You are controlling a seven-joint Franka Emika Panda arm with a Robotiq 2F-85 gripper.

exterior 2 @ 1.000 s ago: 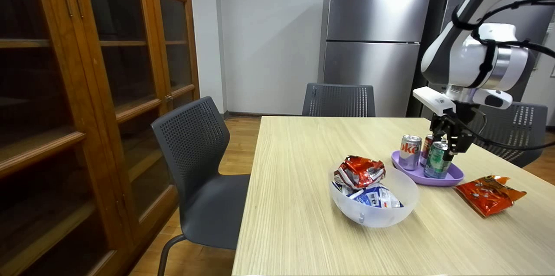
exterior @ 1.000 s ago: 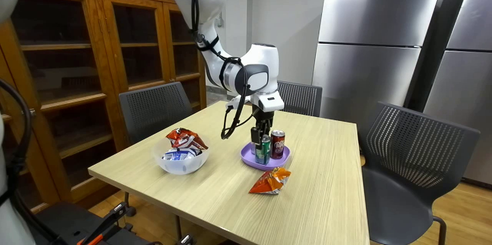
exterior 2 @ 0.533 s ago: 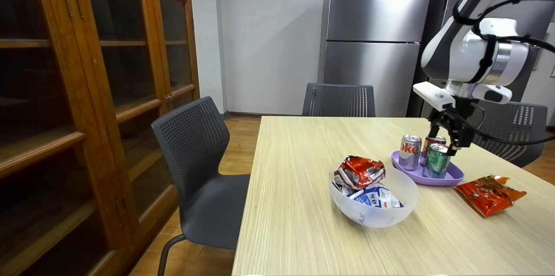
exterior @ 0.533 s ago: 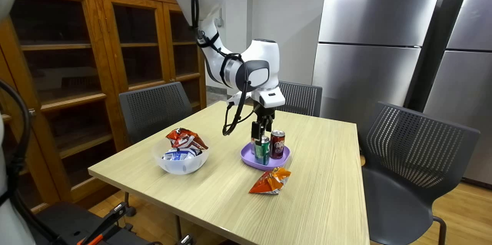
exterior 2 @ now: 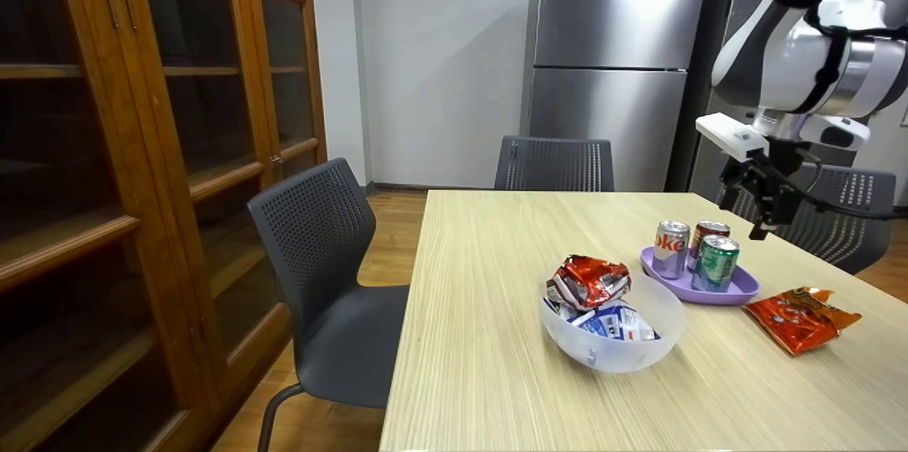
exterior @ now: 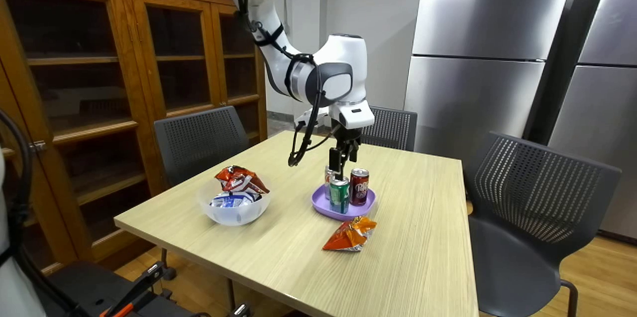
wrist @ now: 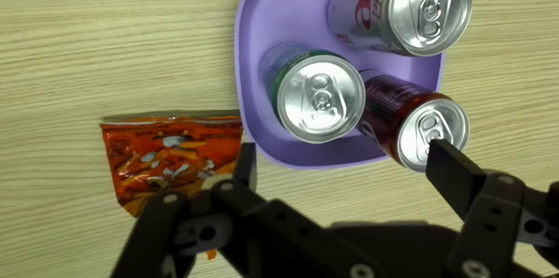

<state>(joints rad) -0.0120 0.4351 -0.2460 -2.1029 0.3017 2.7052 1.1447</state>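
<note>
Wrist view: your gripper stands spread wide with nothing between its jaws, and the green can rests on the purple tray just beyond it. To its right, the dark red can is so close that you cannot tell whether the two touch; the silver Diet Coke can stands at the tray's far right. An orange chip bag lies on the left, just beside the tray, partly hidden behind the jaws. In an exterior view, with a red chip bag and a blue chip bag in the frosted bowl left of the tray, the change is plain: a second ago your jaws were down about the upper part of the green can, and now they hang higher, overlapping only its lid from this angle. In an exterior view, past the grey chair on the left of the table, you can see that the gripper has risen and shifted right, clear of all three cans. The green can stands upright unaided at the tray's near right, so I judge it let go cleanly; bowl and orange bag look undisturbed.
</note>
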